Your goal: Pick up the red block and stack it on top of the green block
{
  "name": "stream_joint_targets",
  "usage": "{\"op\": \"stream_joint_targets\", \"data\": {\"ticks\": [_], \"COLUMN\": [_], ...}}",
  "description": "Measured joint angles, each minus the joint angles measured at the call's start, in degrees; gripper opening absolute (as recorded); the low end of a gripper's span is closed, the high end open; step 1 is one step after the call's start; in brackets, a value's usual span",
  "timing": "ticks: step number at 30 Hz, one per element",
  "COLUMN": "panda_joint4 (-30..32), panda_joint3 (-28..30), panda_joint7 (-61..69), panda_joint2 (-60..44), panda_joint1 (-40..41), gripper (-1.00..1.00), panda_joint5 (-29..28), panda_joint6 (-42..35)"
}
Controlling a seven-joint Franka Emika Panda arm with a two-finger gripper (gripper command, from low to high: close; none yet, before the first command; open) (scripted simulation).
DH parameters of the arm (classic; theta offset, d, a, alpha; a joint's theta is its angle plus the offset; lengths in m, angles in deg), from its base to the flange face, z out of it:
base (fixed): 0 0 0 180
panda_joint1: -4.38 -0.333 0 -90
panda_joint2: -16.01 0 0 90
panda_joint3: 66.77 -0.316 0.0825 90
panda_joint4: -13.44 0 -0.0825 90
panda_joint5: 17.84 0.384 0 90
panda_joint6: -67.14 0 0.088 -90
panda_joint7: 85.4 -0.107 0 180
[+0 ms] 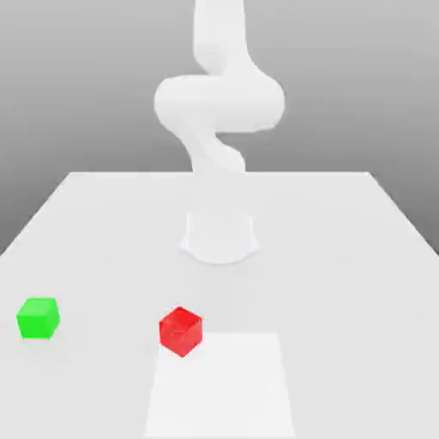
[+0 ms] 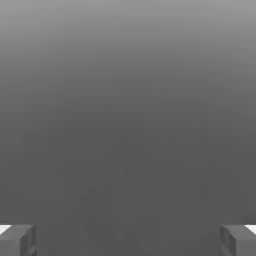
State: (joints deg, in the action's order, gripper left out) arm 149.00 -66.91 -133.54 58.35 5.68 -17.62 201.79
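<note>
Hand point(image 2: 128, 240) spread wide, empty; red block point(image 1: 180, 330) on table point(image 1: 343, 257).

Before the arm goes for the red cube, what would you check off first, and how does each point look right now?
1. Fingers open with nothing between them: ok.
2. Red block sits free on the table, nothing on it: ok.
3. Green block has a bare top to stack on: ok.
4. The two blocks stand apart, green toward the exterior view's left: ok.
5. Fingers lined up over the red block: not ok; the hand view shows no block between them.
6. Red block's faces square to the fingers: cannot tell.
</note>
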Motion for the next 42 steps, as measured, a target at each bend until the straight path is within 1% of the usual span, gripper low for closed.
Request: {"op": "stream_joint_targets", "data": {"ticks": [11,16,18,23,24,31,39,42], "panda_joint4": [19.79,29.55,31.51,31.02,30.77,30.73,32.74,31.76], "panda_joint3": [-1.15,-1.64,-1.33,-0.38,-0.20,-0.22,-0.45,1.60], "panda_joint7": [-12.85,-19.97,-22.28,-23.78,-23.83,-24.05,-22.99,-17.50], "panda_joint2": [-18.85,-29.77,-37.51,-49.81,-51.71,-52.11,-37.31,-36.30], "panda_joint1": [6.65,9.91,10.67,10.44,10.27,10.31,10.43,11.33], "gripper": [0.00,0.00,0.00,0.00,-1.00,-1.00,-1.00,-1.00], "panda_joint5": [0.64,0.48,0.09,-0.84,-0.87,-1.13,-0.12,-0.57], "panda_joint6": [15.03,23.38,29.25,39.44,41.07,41.47,28.67,26.66]}}
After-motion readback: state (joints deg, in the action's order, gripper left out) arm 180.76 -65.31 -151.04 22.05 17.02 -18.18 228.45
